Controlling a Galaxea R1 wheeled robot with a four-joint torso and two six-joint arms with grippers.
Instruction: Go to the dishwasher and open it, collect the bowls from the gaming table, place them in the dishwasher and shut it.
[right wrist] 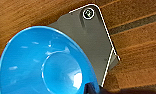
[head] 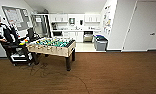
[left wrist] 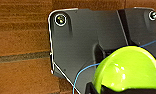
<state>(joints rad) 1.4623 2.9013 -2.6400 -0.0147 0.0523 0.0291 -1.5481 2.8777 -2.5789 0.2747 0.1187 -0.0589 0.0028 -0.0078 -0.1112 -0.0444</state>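
Jaws first: I cannot tell how the left ones stand, but a lime-green bowl (left wrist: 130, 68) sits large right at my left wrist, a thin blue cable (left wrist: 81, 75) curling past it. I can't read the right jaws either; a bright blue bowl (right wrist: 44, 62) sits close against that wrist, hollow side facing the camera. Under both wrists I've got brown wood-plank floor (left wrist: 19, 37). From the head camera, that floor (head: 106, 75) runs wide ahead of me. The foosball table (head: 52, 46) stands ahead to the left, green field up, and a person (head: 2, 32) sits just beyond its far left end. Past it the floor turns pale in a white kitchenette; the dishwasher (head: 88, 37) is shut among the white cabinet fronts, grey bins (head: 100, 42) just beside it. A white door (head: 146, 25) is on the right.
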